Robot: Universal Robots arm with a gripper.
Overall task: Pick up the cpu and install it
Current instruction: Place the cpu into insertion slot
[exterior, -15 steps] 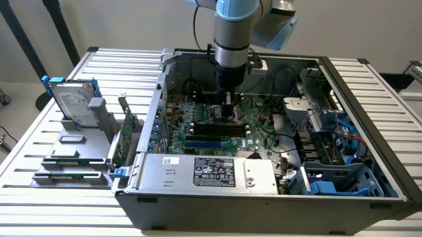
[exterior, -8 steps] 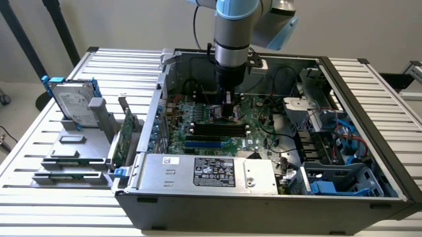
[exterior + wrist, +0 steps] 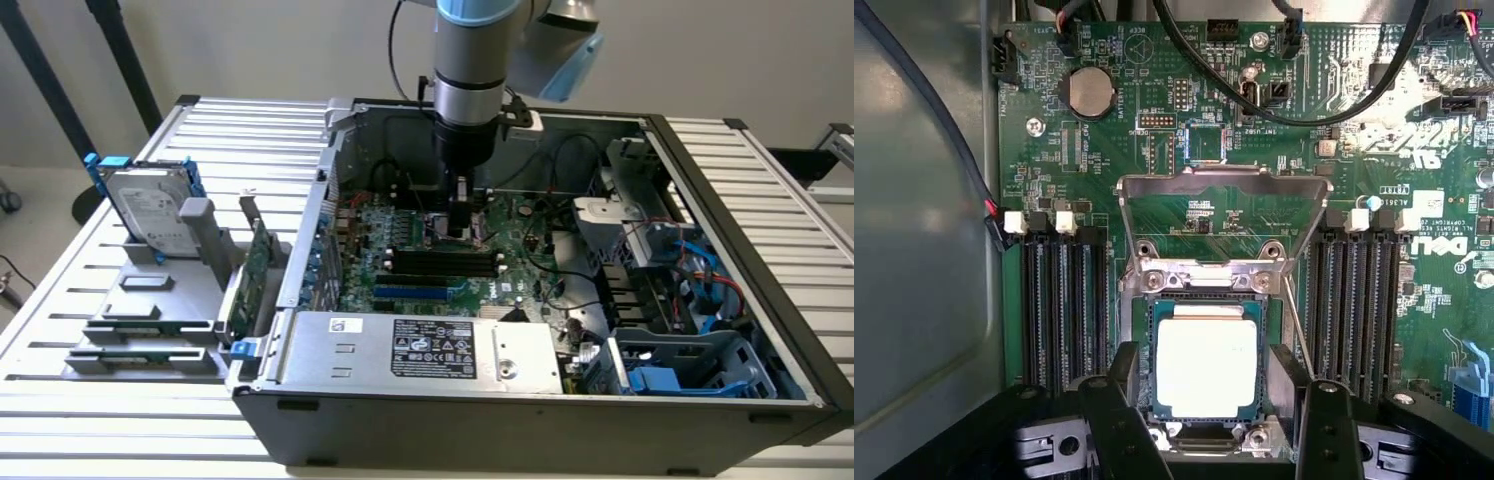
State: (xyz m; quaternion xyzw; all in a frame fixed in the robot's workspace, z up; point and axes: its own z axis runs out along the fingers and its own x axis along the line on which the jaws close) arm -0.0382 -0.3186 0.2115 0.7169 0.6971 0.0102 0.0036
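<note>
The cpu [image 3: 1206, 365], a small flat square chip with a pale silver-grey metal top on a green edge, lies flat in its square socket on the green motherboard [image 3: 1444, 310]. The jaws stand open, one black finger on each side of the chip. The chip lies between them and low against the board. The finger on one side is close beside the chip's edge, and the other is set a little further off. Neither can be seen pressing on it.

Just beyond the chip, the socket's silver metal retention frame [image 3: 1224, 183] is hinged up and back, leaving the chip uncovered. Rows of long black memory slots [image 3: 1064, 300] run on both sides of the socket. A round silver coin battery [image 3: 1091, 90] sits further up the board.

In the exterior view, the grey and blue robot arm [image 3: 467, 90] reaches straight down into the open grey computer case [image 3: 534, 415]. The case rests on a slatted metal desk [image 3: 54, 330].
</note>
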